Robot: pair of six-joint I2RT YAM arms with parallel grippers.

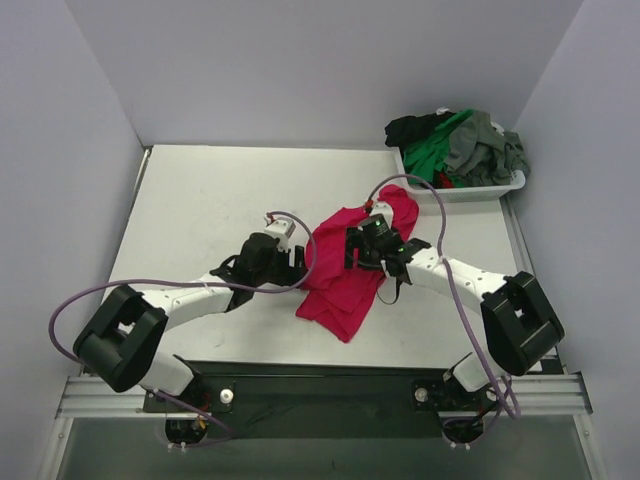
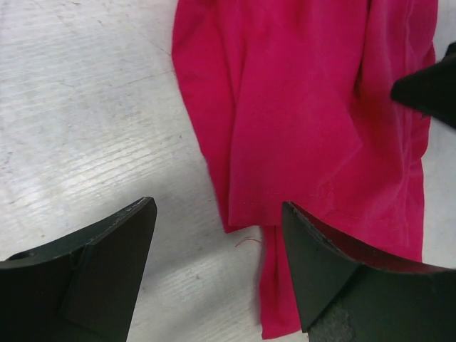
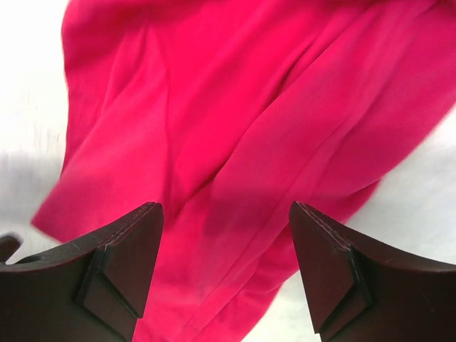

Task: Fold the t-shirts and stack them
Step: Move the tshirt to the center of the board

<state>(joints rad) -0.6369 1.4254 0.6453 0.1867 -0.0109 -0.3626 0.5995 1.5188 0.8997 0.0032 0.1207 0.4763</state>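
Note:
The crimson-red t-shirt [image 1: 345,270] lies crumpled and unfolded on the table's middle. It also shows in the left wrist view [image 2: 306,121] and fills the right wrist view [image 3: 242,142]. My left gripper [image 1: 295,250] is open and empty, low over the shirt's left edge, its jaws straddling a hem corner [image 2: 219,235]. My right gripper [image 1: 362,240] is open and empty, just above the middle of the shirt [image 3: 224,235]. The green [image 1: 430,150], grey [image 1: 485,145] and black [image 1: 410,128] t-shirts are piled in the white basket [image 1: 470,190] at the back right.
Grey walls enclose the table on the left, back and right. Purple cables loop from both arms over the table. The arm bases and a metal rail sit at the near edge.

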